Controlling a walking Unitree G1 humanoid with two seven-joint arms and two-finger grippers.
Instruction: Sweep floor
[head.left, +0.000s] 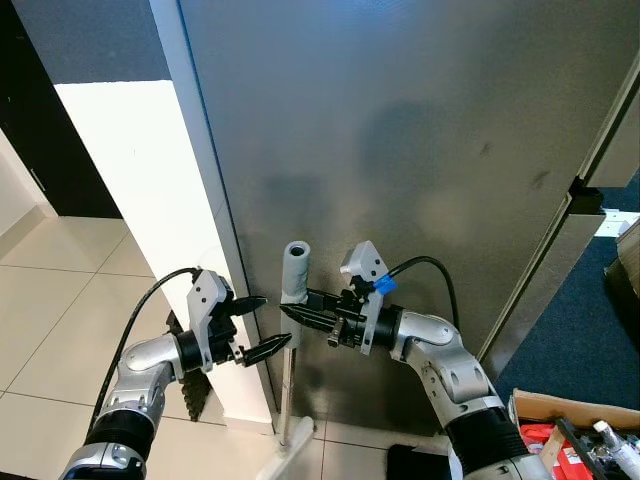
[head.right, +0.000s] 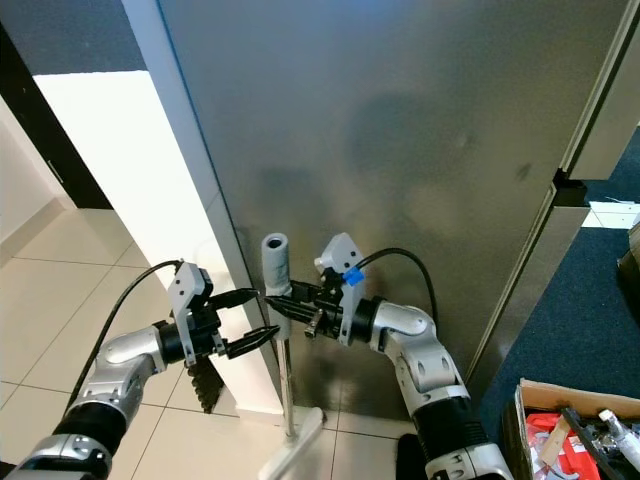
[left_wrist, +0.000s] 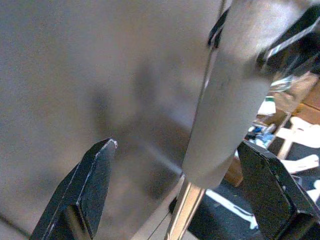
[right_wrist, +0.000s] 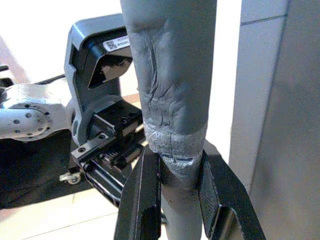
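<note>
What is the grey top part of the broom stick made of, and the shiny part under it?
The grip looks like soft grey foam or rubber: it is matte and wrinkled where the right gripper squeezes it. The pole below seems to be polished metal, since it shines and reflects light.

A grey wall panel (head.left: 420, 150) is standing just behind the broom handle (head.left: 294, 275), leaving little room there. The right gripper (head.left: 300, 305) is clamping the handle, and the left gripper (head.left: 262, 325) is gaping beside it, with tiled floor (head.left: 60, 300) lying open to the left.
</note>
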